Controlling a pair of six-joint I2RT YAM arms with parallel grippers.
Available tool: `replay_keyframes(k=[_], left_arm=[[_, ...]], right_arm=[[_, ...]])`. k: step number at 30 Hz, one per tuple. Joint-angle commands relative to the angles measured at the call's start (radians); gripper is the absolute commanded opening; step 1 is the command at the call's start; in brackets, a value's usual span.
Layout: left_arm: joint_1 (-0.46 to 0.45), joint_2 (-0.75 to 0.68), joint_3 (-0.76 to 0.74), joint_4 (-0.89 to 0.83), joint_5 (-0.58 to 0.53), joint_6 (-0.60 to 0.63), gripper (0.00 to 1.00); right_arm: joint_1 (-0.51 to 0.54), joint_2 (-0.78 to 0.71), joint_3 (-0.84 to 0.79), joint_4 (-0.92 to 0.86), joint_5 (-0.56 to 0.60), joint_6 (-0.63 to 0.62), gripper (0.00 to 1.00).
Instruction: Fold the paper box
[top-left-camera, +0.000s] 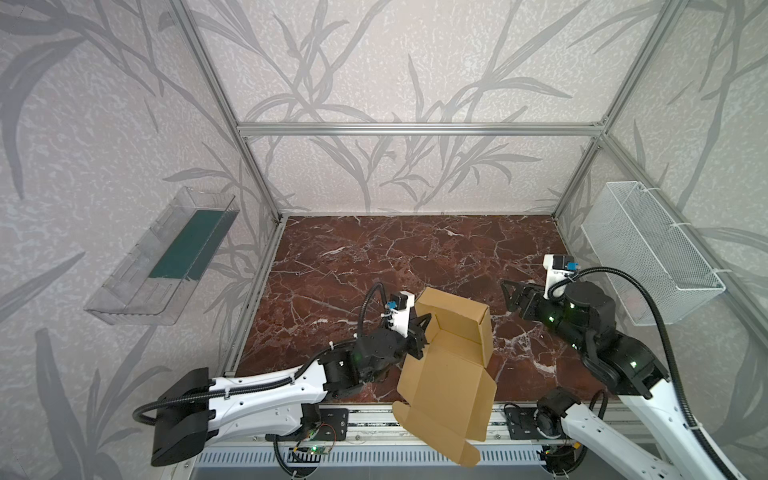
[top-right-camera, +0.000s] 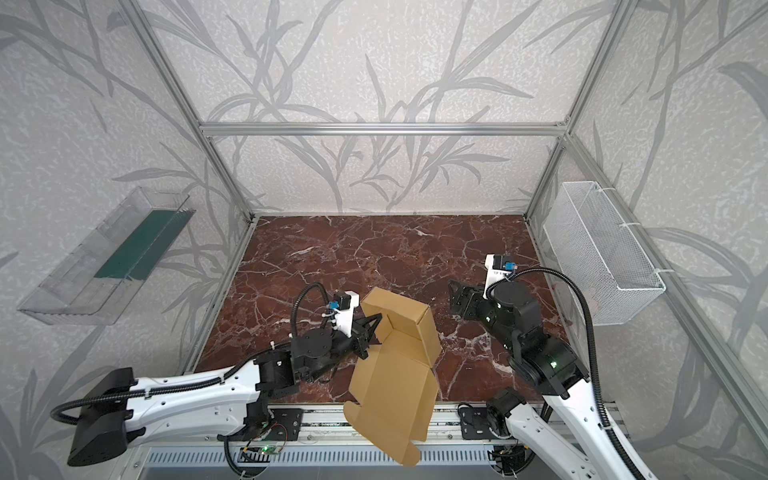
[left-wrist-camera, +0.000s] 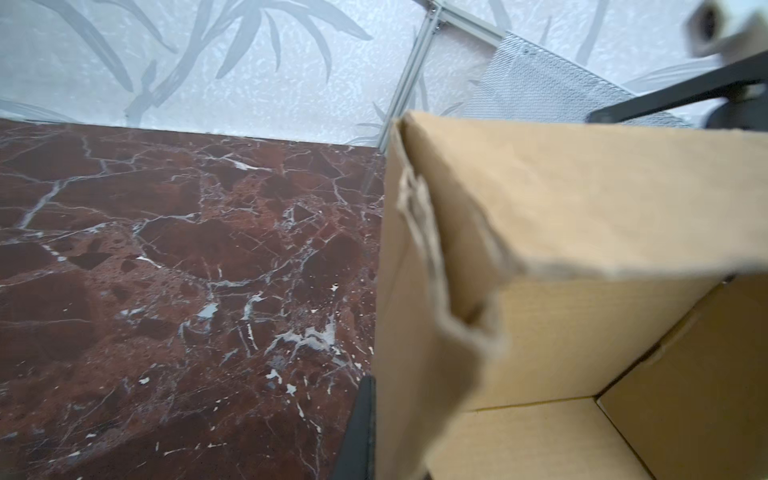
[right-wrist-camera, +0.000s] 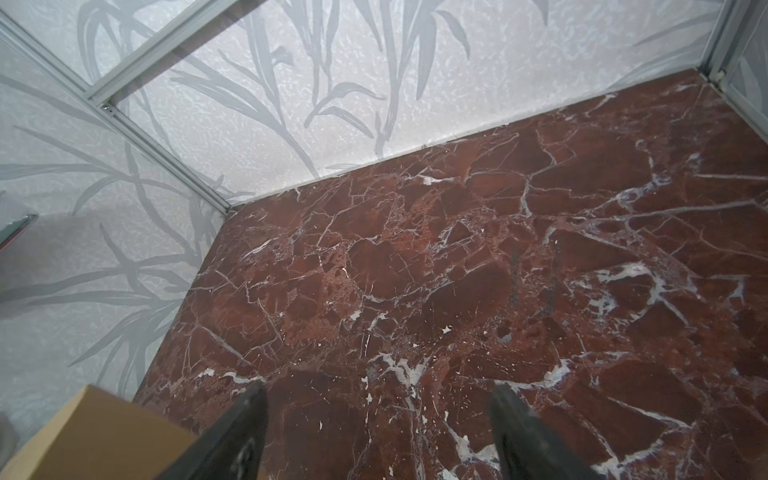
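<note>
1. Location: The box (top-left-camera: 446, 374) is at the middle front of the table (top-left-camera: 374, 257). It is partly formed. The far end has raised walls; the near panel, with rounded tabs, lies unfolded and reaches out over the front rail.
2. Left gripper (top-left-camera: 422, 332): clamped on the box's left side wall. The left wrist view shows one finger (left-wrist-camera: 363, 415) flat against the outer face of that wall. Judged reason: a side grip leaves the interior, the far wall and the right wall free for the other arm.
3. Attitude: in both top views the box (top-right-camera: 395, 374) is tilted, with the near panel towards the camera. Whether the far end touches the table cannot be told.
4. Right gripper (top-left-camera: 509, 293): jaws spread, empty, over bare table to the right of the box and apart from it. In the right wrist view only table shows between the fingers of the gripper (right-wrist-camera: 380, 388). A box corner (right-wrist-camera: 95, 436) shows at the picture's edge.
5. Step in hand (judgement): the left arm acts as a fixture and the right arm is free to work. The lid panel is not yet closed, so folding is roughly mid-way.
6. Next move (judgement): the right gripper needs to reach the right wall or the lid panel and fold it against the held side.
7. Caution: the wall edge looks torn and creased (left-wrist-camera: 436, 270). With a one-sided grip, thin cardboard may pivot or buckle under a push.
</note>
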Motion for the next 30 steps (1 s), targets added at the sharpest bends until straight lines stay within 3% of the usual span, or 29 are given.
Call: replay_keyframes(k=[1, 5, 7, 9, 16, 30], left_arm=[[0.005, -0.065, 0.001, -0.09, 0.125, 0.024, 0.0], [0.005, -0.107, 0.017, -0.151, 0.151, 0.014, 0.0], [0.005, -0.105, 0.026, -0.163, 0.151, 0.014, 0.0], [0.006, -0.092, 0.04, -0.17, 0.138, 0.007, 0.0], [0.009, -0.043, 0.078, -0.165, 0.061, -0.011, 0.0], [0.029, -0.004, 0.095, -0.199, -0.029, -0.048, 0.0]], right_arm=[[-0.093, 0.03, -0.018, 0.037, -0.284, 0.025, 0.85], [-0.098, 0.04, -0.09, 0.122, -0.401, 0.067, 0.9], [-0.095, 0.055, -0.144, 0.198, -0.504, 0.121, 1.0], [-0.073, 0.065, -0.197, 0.257, -0.559, 0.158, 0.99], [0.137, 0.049, -0.304, 0.329, -0.469, 0.201, 0.99], [0.259, -0.003, -0.403, 0.406, -0.394, 0.283, 0.99]])
